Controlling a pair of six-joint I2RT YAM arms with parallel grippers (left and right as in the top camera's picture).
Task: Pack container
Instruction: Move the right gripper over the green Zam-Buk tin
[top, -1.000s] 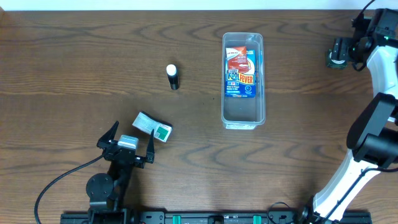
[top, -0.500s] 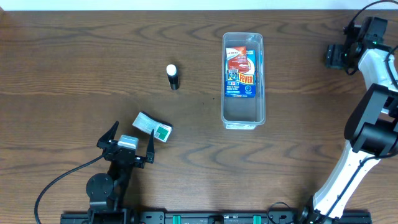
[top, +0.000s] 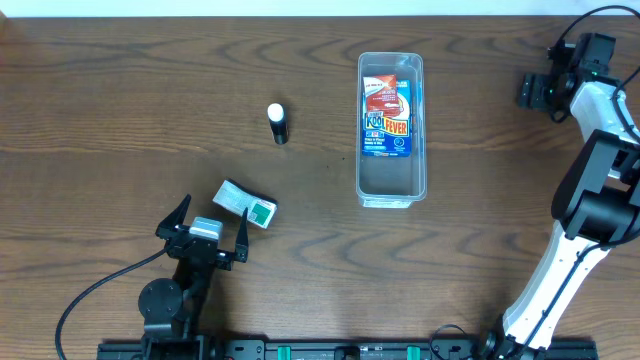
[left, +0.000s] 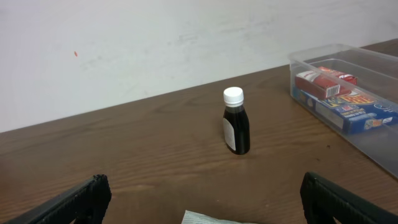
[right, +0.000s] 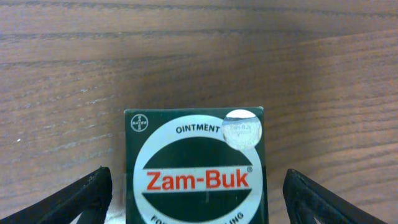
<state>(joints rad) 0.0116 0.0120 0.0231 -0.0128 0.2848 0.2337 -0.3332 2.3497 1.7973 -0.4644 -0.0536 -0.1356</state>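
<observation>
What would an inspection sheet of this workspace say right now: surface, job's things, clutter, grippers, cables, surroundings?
Surface: dark wood-grain table, no spills seen.
Job's things: clear container upright, a Kool Fever box lying inside, a red box in it too.
Clutter: dark bottle with white cap standing left of the container; white-and-green box lying front left; Zam-Buk box on the table at far right.
Grippers: left gripper open, empty, just short of the white-and-green box; right gripper open around the Zam-Buk box, gaps either side.
Cables: black cable looping from the left arm's base.
Surroundings: white wall behind the table.
</observation>
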